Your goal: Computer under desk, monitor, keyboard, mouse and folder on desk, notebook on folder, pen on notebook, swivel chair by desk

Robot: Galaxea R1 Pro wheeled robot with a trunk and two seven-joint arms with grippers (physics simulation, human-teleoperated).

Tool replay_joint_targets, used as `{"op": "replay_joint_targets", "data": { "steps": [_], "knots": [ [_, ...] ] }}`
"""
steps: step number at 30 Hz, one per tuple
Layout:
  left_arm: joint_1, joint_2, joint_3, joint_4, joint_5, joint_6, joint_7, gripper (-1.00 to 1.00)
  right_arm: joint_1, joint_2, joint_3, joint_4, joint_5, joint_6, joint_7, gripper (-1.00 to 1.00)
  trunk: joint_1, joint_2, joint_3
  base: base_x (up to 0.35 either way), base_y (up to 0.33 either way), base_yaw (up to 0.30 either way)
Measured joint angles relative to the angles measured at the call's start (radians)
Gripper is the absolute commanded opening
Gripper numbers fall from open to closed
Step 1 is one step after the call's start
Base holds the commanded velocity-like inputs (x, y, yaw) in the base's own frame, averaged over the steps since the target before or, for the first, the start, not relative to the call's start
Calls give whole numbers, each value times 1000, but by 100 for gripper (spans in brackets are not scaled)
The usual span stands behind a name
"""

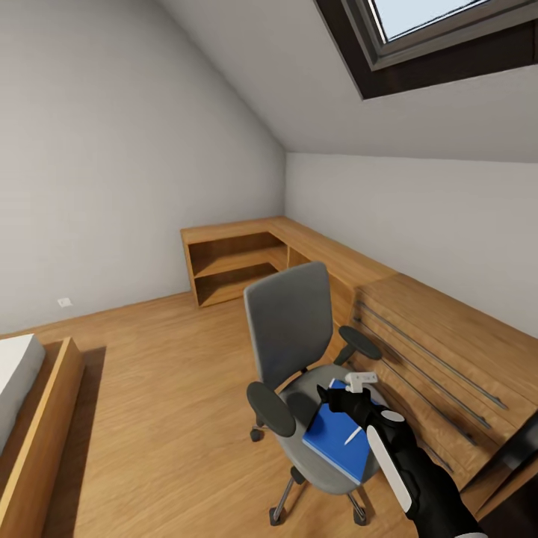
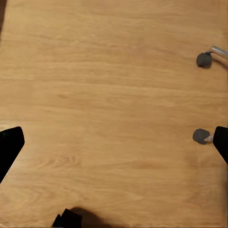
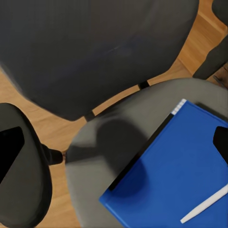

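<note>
Hovering right gripper (image 1: 345, 394) partly hiding folder (image 1: 336, 437), pen (image 1: 351, 435) atop, notebook unclear

I count 1 swivel chair (image 1: 293, 329), 1 blue folder (image 1: 336, 437), 1 pen (image 1: 351, 435), 1 bed (image 1: 15, 388), 1 skylight (image 1: 448, 30).

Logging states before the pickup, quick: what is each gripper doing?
Left gripper: open, empty, above bare floor.
Right gripper: open, empty, over the folder.
</note>
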Motion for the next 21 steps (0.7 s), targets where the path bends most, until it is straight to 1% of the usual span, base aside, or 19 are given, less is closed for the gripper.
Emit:
{"op": "replay_joint_targets", "data": {
  "steps": [3,4,5,9,11,13,14,15,18,21],
  "knots": [
    [0,0,0,-16,19,58,1,100,0,1,0,1,0,-1,-2,100,12,-21,-9,0,0,0],
    [0,2,1,-30,27,88,2,100,0,2,0,2,1,-1,-8,100,15,-28,-13,0,0,0],
    [0,4,3,-39,30,101,2,100,0,3,0,2,1,-2,-14,100,19,-35,-16,0,0,0],
    [0,7,22,-97,39,152,2,100,0,6,-1,3,5,-2,-69,100,35,-63,-28,0,0,0],
    [0,8,42,-140,43,190,2,100,0,7,-1,3,9,-1,-120,100,42,-77,-34,0,0,0],
    [0,6,68,-189,43,246,4,100,0,7,1,3,8,0,-186,100,50,-91,-41,0,0,0],
    [0,5,95,-236,43,313,9,100,0,9,1,2,4,0,-256,100,54,-98,-44,0,0,0],
    [0,4,108,-260,42,349,14,100,0,11,2,2,0,1,-294,100,58,-105,-47,0,0,0],
    [0,5,145,-332,42,450,41,100,-1,21,2,0,-16,1,-396,100,69,-126,-56,0,0,0],
    [0,4,177,-417,42,523,83,100,-3,32,0,-1,-39,1,-479,100,81,-147,-66,0,0,0]
  ]
}}
